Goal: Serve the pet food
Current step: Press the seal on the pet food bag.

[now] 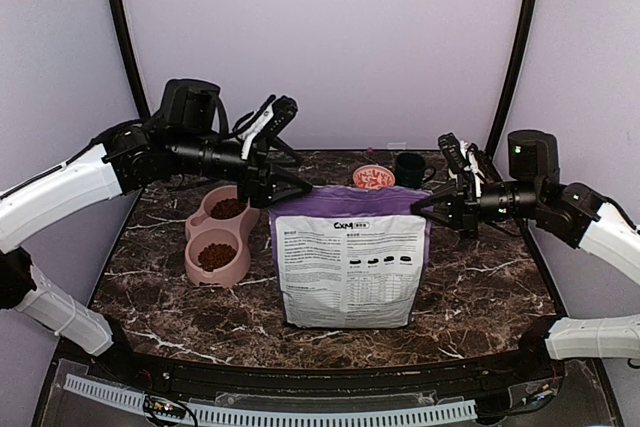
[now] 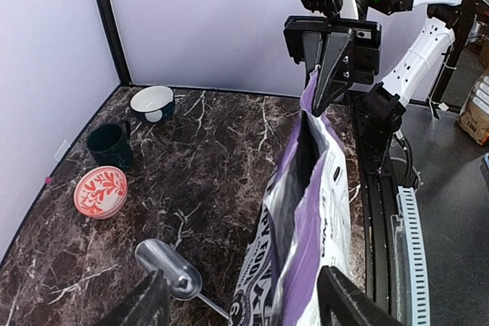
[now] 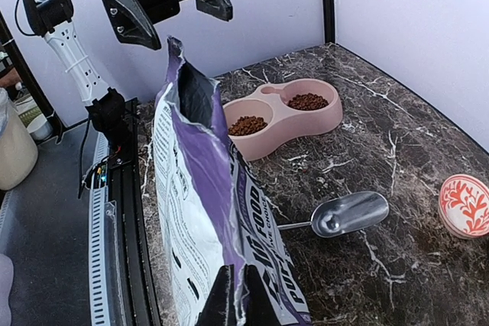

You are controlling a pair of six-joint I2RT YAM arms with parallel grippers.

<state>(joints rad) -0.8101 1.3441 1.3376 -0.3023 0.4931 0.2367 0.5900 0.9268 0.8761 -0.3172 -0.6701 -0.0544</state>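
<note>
The pet food shows as brown kibble (image 1: 216,256) in both cups of the pink double bowl (image 1: 236,265), left of the bag; the two heaps (image 3: 246,125) also show in the right wrist view. The purple-and-white bag (image 1: 350,267) stands upright mid-table, its top open. My right gripper (image 3: 244,284) is shut on the bag's top edge at its right corner. My left gripper (image 2: 244,288) is open at the bag's other top corner, one finger on each side of it and not gripping. A metal scoop (image 3: 344,214) lies on the table behind the bag.
A red-patterned dish (image 2: 100,191), a dark mug (image 2: 108,145) and a small white-lined bowl (image 2: 153,102) stand at the back of the marble table (image 1: 480,297). Walls close in the back and both sides.
</note>
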